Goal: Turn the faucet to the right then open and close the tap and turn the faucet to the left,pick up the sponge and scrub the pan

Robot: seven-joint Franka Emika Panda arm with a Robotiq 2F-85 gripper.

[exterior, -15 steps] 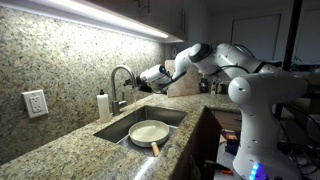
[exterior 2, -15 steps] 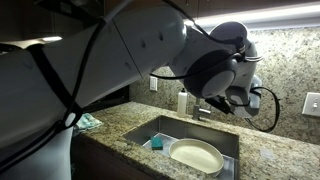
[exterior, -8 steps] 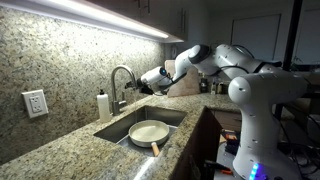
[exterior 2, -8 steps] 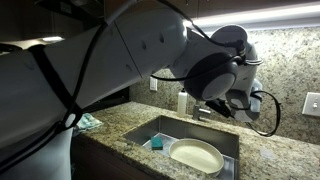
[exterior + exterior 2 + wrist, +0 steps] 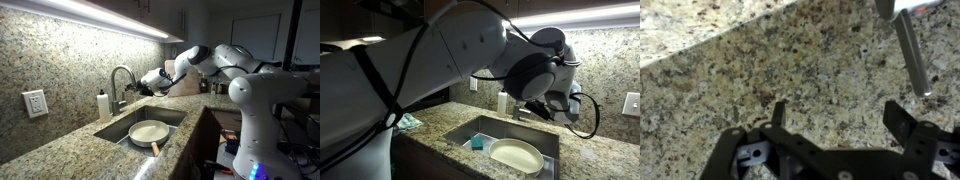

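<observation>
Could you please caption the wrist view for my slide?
Open gripper faces the granite backsplash, with the faucet at upper right.

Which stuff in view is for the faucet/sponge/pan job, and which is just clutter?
For the job:
faucet
sponge
pan
pincer, open

Lying about:
white soap bottle
wall outlet
bluish cloth on the counter

— Sort of place?
— Kitchen.
— Going by what?
— Speckled granite counter (image 5: 60, 150) and backsplash (image 5: 70, 65), sunken sink (image 5: 160, 114) under the faucet (image 5: 122, 72), soap bottle (image 5: 103, 106) beside it, wall outlet (image 5: 35, 103), strip light (image 5: 90, 12) above.
</observation>
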